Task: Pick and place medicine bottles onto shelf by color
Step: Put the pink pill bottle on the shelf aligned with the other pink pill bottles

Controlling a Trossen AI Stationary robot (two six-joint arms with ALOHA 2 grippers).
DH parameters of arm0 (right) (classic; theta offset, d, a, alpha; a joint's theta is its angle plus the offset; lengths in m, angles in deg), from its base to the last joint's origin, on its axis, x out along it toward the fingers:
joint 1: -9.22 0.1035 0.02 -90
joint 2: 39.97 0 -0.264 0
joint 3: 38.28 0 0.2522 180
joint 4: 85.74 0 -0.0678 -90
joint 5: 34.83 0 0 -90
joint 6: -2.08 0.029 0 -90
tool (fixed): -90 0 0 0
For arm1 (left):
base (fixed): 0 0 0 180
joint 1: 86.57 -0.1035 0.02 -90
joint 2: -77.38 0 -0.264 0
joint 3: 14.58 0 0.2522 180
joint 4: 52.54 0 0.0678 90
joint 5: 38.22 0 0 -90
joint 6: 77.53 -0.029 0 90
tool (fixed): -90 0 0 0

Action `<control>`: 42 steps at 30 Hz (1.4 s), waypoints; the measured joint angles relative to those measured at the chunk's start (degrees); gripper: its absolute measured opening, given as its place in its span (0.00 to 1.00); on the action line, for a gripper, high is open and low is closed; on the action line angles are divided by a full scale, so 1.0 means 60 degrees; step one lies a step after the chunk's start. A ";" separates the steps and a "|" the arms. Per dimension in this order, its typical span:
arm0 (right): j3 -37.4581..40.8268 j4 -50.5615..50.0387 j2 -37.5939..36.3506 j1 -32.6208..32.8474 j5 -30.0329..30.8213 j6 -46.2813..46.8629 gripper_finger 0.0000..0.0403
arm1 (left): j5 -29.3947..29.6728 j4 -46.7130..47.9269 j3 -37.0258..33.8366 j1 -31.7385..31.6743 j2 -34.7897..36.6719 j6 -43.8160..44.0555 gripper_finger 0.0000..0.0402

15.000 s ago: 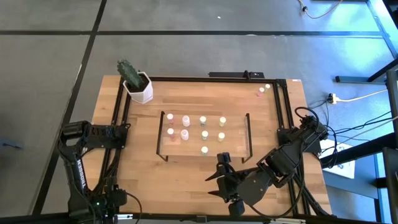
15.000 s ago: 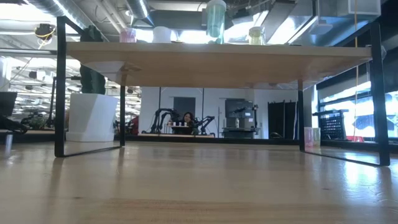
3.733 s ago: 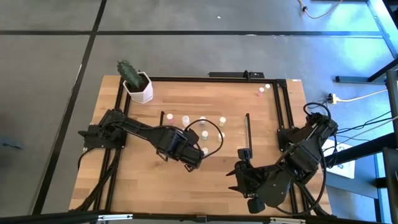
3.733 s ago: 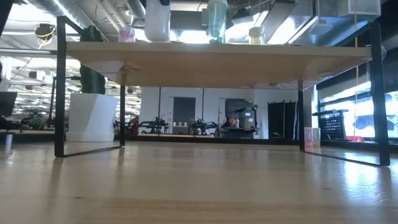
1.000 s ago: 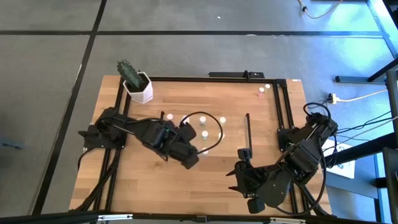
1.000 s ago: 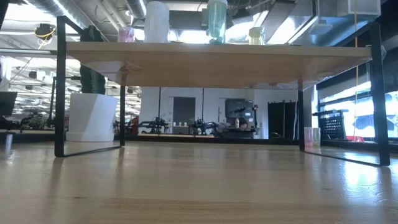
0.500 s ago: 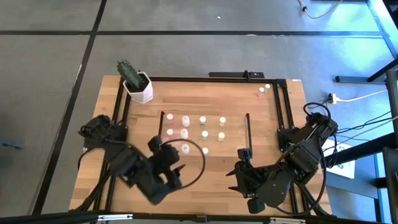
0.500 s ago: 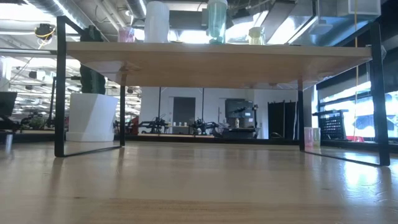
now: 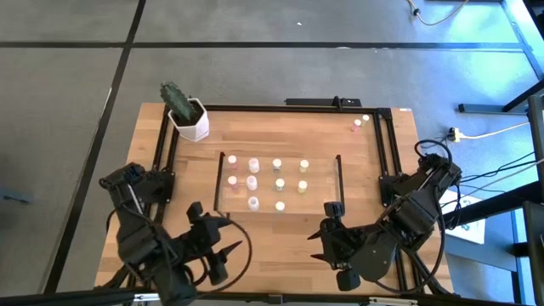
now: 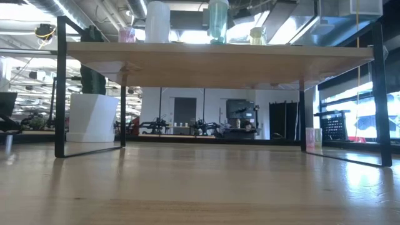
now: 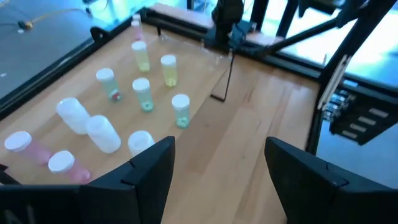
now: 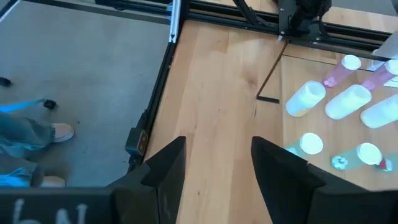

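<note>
Bottles (image 9: 278,183) are mostly parked on top of the shelf (image 9: 319,201), which sits mid-bench (image 9: 280,246) with its thin black end frames on either side. From above I count 10 of them in a loose grid: pink ones toward the left end, white ones next, pale green in the middle, yellow toward the right. 2 more tiny bottles (image 9: 360,123) sit way off at the far right corner of the bench, well apart from the shelf. Left hand (image 9: 223,252) is up near the front left of the bench, clear of the shelf, fingers spread apart and holding nothing; its wrist camera looks past both dark fingers (image 11: 148,174) at the bottles, a few lying on their sides. Right hand (image 9: 327,237) hangs near the front edge too, just off the shelf's right front corner, fingers (image 12: 163,167) also apart and empty. From the low camera you can see a pink bottle (image 10: 127,35), a tall white one (image 10: 157,22), a pale green one (image 10: 218,20) and a yellowish one (image 10: 257,36) standing on the board. White hexagonal pot with the cactus (image 9: 188,113) is at the far left corner, nowhere near either arm.
</note>
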 joint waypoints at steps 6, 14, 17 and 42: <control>0.0000 -0.0517 -0.0251 -0.0308 0.0285 0.0192 0.45 | 0.0320 0.0002 -0.0004 0.0178 0.0000 0.0259 0.60; 0.0000 -0.3264 -0.1094 -0.0804 0.2857 0.3302 0.45 | 0.0331 0.0146 -0.0004 0.0104 0.0000 0.0069 0.60; 0.0145 -0.3941 -0.1481 -0.1199 0.3373 0.5259 0.44 | 0.0335 0.0151 -0.0004 0.0003 0.0000 -0.0549 0.60; 0.6270 -0.3912 -0.4864 -0.8665 0.0827 0.8317 0.38 | 0.0244 0.0160 -0.0007 -0.1527 0.0094 -0.3341 0.60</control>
